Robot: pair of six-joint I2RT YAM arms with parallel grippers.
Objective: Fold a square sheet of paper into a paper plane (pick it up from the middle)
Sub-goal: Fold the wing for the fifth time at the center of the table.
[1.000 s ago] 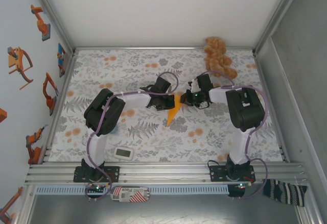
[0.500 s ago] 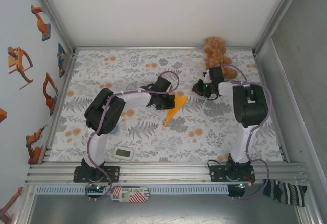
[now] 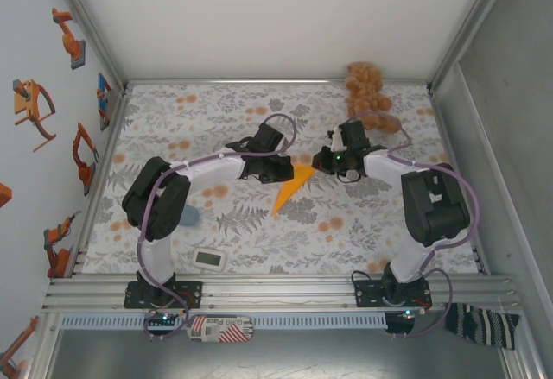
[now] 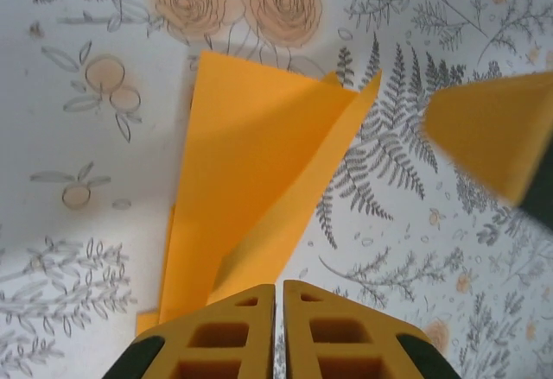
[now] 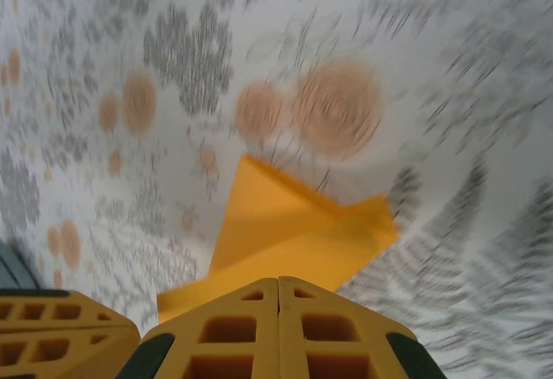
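The right gripper (image 3: 322, 161) swings back beside the left gripper (image 3: 289, 170) at the paper plane (image 3: 291, 190)'s wide end. The right fingers are closed and the left ones slightly open, probably pressing creases.

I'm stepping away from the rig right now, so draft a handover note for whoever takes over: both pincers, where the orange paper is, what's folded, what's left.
Left pincer: slightly open, tips at an edge of the orange paper; I cannot tell whether it pinches the sheet.
Right pincer: shut, tips at the paper's wide end; grip also unclear.
Paper: mid-table on the floral cloth, between the two pincers.
Done: folded into a narrow pointed wedge with layered flaps.
Left: one flap stands raised and loose, so probably the last creases and the wings.
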